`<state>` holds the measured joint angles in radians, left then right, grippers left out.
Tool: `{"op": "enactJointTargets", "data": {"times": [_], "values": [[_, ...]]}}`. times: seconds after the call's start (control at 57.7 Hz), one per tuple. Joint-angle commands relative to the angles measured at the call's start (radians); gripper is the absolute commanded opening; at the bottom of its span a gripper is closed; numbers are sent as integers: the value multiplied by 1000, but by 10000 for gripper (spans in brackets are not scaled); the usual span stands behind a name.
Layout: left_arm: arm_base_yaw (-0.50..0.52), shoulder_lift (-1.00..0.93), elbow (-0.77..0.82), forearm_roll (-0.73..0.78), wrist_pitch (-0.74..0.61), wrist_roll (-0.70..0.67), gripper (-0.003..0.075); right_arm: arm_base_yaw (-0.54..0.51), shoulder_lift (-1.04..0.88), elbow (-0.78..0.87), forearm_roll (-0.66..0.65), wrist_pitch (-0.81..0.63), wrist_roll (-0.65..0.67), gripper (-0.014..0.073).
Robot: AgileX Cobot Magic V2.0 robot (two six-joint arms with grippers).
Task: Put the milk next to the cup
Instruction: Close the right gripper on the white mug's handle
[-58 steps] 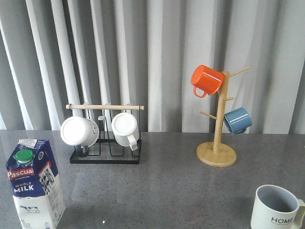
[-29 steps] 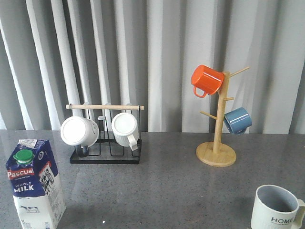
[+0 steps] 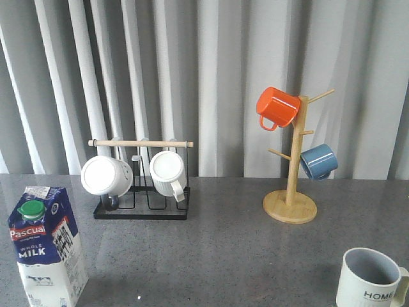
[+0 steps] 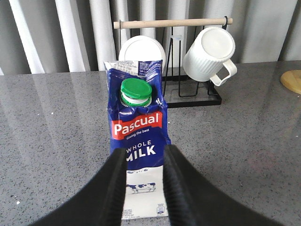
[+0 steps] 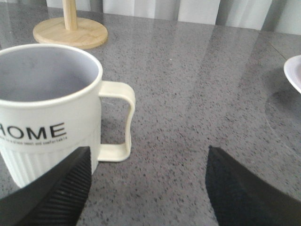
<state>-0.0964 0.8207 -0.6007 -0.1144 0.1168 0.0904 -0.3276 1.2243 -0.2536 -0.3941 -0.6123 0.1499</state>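
Neither of our arms shows in the front view; we see only fingers, in the wrist views. Our left gripper (image 4: 145,186) has its two dark fingers (image 4: 114,188) close together, a narrow gap between them, gripping nothing. Our right gripper (image 5: 146,188) stands wide open, its ribbed fingers (image 5: 54,195) far apart at either side of the view.

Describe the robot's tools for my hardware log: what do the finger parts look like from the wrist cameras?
Only the fingers show. The left tool has two ribbed, matte black fingers, curved and rounded in outline. The right tool has matte black fingers with a fine ribbed, grooved texture on their faces. No cables, markings or arm links appear, and the front view shows neither arm.
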Motion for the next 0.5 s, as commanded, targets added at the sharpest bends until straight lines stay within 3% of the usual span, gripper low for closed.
{"op": "enactJointTargets", "data": {"times": [0.0, 0.225, 0.485], "values": [[-7, -5, -36, -4, -68, -8, 206, -7, 33, -27, 0, -144, -20, 493], [-7, -5, -36, -4, -68, -8, 206, -7, 115, -27, 36, -240, -117, 493], [-7, -5, -36, -4, -68, -8, 206, -7, 210, -64, 59, -309, -136, 493]]}}
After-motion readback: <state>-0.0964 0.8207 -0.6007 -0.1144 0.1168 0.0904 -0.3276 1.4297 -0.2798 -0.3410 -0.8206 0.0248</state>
